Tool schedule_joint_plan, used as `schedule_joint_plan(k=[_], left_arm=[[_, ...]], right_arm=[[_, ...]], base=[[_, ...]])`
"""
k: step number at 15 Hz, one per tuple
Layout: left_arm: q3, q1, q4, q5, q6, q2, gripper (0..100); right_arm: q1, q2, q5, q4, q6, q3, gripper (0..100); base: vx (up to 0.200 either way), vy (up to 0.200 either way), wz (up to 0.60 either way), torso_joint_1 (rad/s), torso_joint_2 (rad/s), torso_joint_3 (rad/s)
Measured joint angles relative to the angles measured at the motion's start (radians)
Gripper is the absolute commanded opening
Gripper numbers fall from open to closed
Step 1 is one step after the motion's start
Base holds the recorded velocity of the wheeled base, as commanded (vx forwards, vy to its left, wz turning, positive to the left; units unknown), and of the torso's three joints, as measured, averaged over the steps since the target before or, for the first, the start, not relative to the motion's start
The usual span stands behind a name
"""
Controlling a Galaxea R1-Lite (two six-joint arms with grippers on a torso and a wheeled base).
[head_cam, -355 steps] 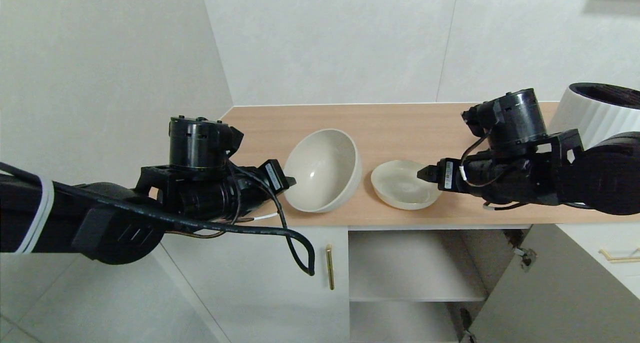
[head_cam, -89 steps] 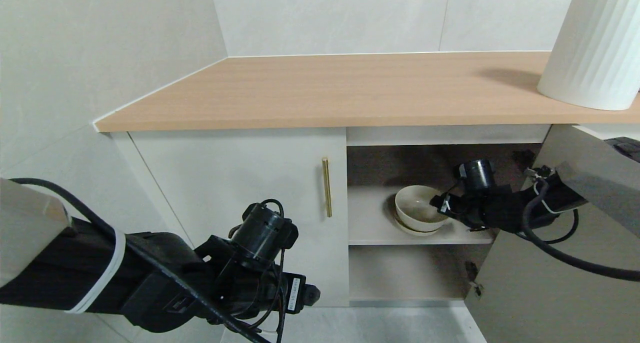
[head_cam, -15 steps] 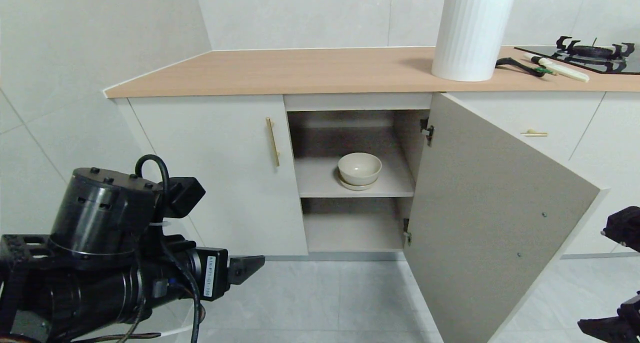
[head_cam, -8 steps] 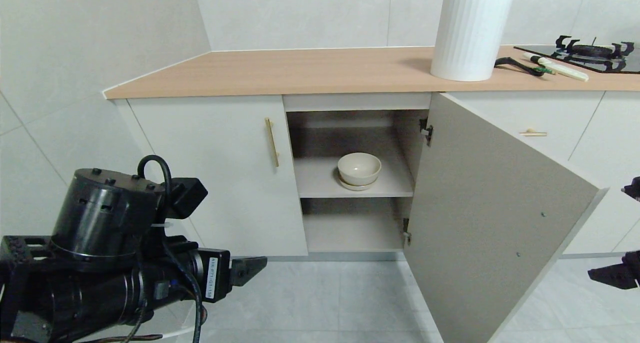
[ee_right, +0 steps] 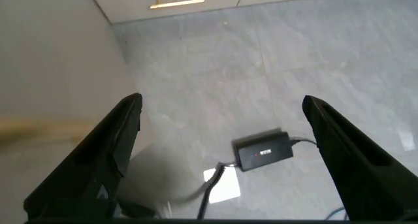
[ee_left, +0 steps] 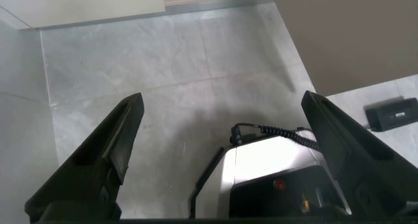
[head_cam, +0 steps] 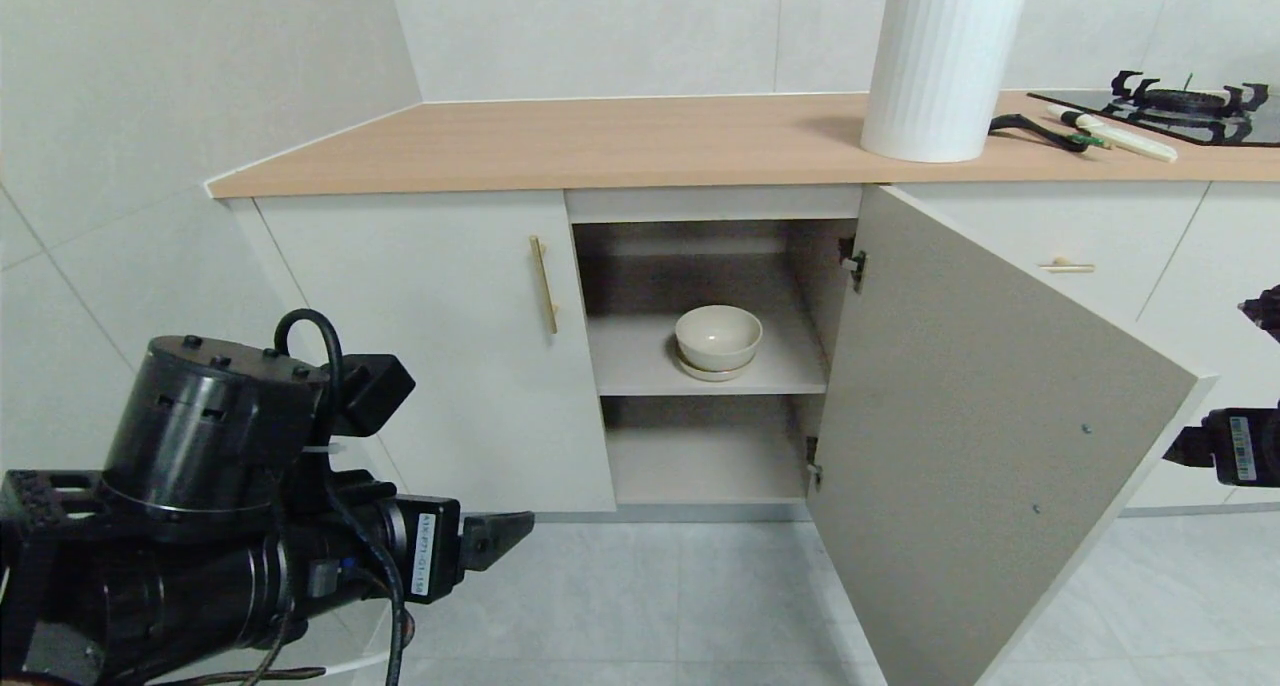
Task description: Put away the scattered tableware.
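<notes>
Hanging low over the floor tiles (head_cam: 700,596), my left claw (head_cam: 508,532) gapes wide, gripping nothing. My right claw (ee_right: 222,103) is spread just as wide, just beyond the outer edge of the open cabinet door (head_cam: 980,416). Inside, the bowl (head_cam: 718,335) sits on a shallow dish (head_cam: 708,372) on the upper shelf (head_cam: 640,361), well apart from both claws.

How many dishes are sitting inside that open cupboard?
2. A beige bowl stands on the upper shelf, resting on a shallow dish directly beneath it. More could be hidden behind the closed door beside them.
</notes>
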Motion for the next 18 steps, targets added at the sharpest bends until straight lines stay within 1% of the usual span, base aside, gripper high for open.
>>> schedule_joint_plan(k=[5,8,12,14,17,18], left_arm=[[-0.001,0.000,0.000,0.001,0.000,0.001,100],[-0.001,0.000,0.000,0.000,0.000,0.001,100],[-0.002,0.000,0.000,0.001,0.000,0.001,100],[-0.002,0.000,0.000,0.000,-0.001,0.002,100],[-0.004,0.002,0.001,0.001,-0.004,0.007,100],[-0.005,0.002,0.001,0.001,-0.004,0.007,100]], right_arm=[[0.017,0.050,0.003,-0.014,0.015,0.013,100],[0.060,0.059,0.001,-0.013,0.030,0.029,100],[0.144,0.065,0.003,-0.015,0.063,0.045,100],[0.187,0.066,0.001,-0.017,0.101,0.053,100],[0.309,0.078,0.002,-0.041,0.190,0.066,100],[0.354,0.089,0.002,-0.074,0.225,0.072,100]], base=[[0.000,0.000,0.00,0.000,0.00,0.000],[0.000,0.000,0.00,0.000,0.00,0.000],[0.000,0.000,0.00,0.000,0.00,0.000],[0.000,0.000,0.00,0.000,0.00,0.000],[0.000,0.000,0.00,0.000,0.00,0.000],[0.000,0.000,0.00,0.000,0.00,0.000]])
